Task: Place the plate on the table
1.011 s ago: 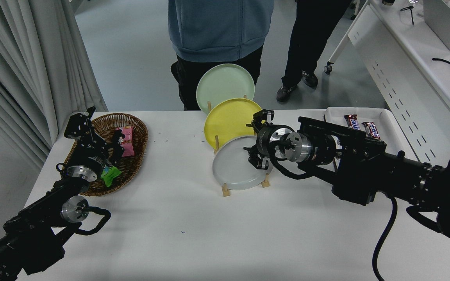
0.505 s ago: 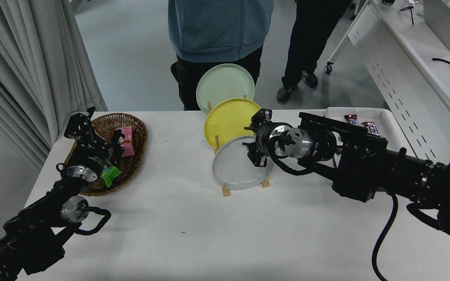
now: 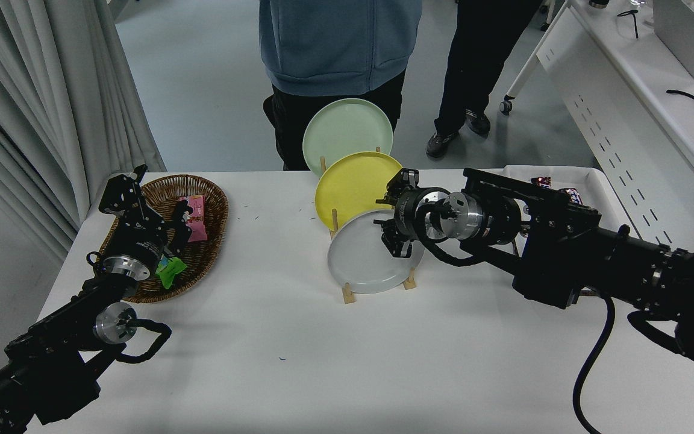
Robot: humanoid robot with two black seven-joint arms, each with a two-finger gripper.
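Light-grey, the plate (image 3: 364, 256) is stood tilted in the front slot of the wooden rack (image 3: 377, 288) on the table (image 3: 299, 355). Its right rim is straddled by the right gripper (image 3: 391, 222), fingers parted, no grasp made. The left gripper (image 3: 133, 193) is parked over the basket (image 3: 205, 199), well apart.

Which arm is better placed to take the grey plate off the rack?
Right. The right hand is already at the round light-grey plate's right rim, while the left hand sits parked by the wicker basket.
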